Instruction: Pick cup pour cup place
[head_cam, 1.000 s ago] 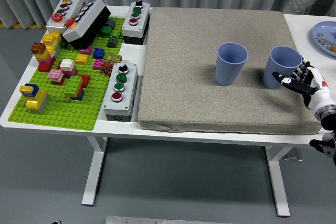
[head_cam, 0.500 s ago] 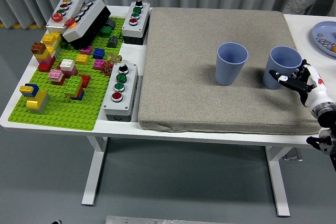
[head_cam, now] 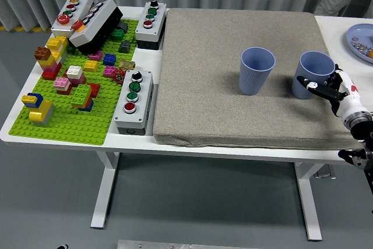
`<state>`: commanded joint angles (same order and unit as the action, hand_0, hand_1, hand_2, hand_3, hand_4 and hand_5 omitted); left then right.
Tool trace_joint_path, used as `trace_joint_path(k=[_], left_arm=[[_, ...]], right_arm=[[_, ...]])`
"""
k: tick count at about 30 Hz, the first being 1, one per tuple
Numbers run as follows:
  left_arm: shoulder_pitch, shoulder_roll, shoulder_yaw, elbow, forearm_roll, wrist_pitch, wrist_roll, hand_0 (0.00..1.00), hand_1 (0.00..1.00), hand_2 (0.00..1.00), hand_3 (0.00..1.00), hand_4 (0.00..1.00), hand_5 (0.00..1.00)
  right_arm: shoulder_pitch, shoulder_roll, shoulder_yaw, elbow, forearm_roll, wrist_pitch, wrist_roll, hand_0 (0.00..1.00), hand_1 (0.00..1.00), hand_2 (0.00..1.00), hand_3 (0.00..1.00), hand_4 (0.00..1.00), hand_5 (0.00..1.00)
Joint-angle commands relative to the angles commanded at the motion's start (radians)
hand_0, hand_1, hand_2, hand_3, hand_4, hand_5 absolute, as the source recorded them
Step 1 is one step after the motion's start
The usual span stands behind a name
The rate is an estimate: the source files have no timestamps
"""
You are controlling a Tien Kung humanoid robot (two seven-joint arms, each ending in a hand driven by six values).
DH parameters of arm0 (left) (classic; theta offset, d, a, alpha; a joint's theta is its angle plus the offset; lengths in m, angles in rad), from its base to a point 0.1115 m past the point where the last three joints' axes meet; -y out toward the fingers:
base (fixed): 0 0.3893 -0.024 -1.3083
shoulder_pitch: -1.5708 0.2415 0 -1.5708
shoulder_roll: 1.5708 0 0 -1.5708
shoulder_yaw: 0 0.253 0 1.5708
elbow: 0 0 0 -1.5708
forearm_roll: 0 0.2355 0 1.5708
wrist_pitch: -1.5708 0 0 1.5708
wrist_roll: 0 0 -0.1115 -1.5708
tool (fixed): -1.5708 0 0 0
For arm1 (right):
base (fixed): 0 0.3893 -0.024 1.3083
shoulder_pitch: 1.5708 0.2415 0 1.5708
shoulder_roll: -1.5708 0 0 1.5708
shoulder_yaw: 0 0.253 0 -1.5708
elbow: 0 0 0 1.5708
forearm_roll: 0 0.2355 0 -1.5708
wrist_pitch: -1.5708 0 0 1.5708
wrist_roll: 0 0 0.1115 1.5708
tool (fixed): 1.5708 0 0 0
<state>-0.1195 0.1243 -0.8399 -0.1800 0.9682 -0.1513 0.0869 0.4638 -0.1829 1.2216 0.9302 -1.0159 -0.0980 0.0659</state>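
Two blue-grey ribbed plastic cups are stood upright on a thick grey-brown fabric mat (head_cam: 233,86) that is laid over the white table (head_cam: 70,138). The left cup (head_cam: 257,70) is seen near the mat's middle, and the right cup (head_cam: 313,74) close to the mat's right edge, well apart from the first. The robot's right hand (head_cam: 331,90) is brought in from the lower right; its black fingers (head_cam: 315,84) are at the right cup's near side, though a full grasp cannot be told. A green brick baseplate (head_cam: 81,97) is seen at the left.
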Motion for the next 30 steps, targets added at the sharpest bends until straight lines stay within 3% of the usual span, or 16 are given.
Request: trace_joint_path(k=[13,14,19,20,30], left_arm=[[-0.001,0.002,0.007,0.0,-0.003,-0.001,0.0,0.82,0.781,0.826,0.752,0.557,0.998],[-0.001,0.002,0.007,0.0,-0.003,-0.001,0.0,0.82,0.781,0.826,0.752,0.557,0.998],[0.002,0.002,0.009,0.0,-0.004,-0.001,0.0,0.82,0.781,0.826,0.752,0.557,0.998],[0.002,0.002,0.009,0.0,-0.004,0.0,0.0,0.821,0.781,0.826,0.752,0.557,0.998],[0.002,0.001,0.008,0.0,-0.004,0.001,-0.001,0.82,0.781,0.826,0.752,0.557,0.998]], right_arm=[[0.005,0.007,-0.009,-0.01,0.037,0.019,0.007,0.985,0.929,0.998,0.985,0.869,0.316],[0.004,0.007,-0.01,-0.009,0.038,0.021,0.006,0.95,0.878,0.851,0.908,0.867,0.313],[0.002,0.007,-0.013,-0.007,0.04,0.026,0.006,0.95,0.878,0.851,0.908,0.867,0.313],[0.002,0.008,-0.013,-0.007,0.039,0.027,0.006,0.912,0.842,0.774,0.865,0.864,0.316],[0.0,0.007,-0.008,-0.003,0.041,0.028,0.009,0.89,0.817,0.726,0.856,0.86,0.314]])
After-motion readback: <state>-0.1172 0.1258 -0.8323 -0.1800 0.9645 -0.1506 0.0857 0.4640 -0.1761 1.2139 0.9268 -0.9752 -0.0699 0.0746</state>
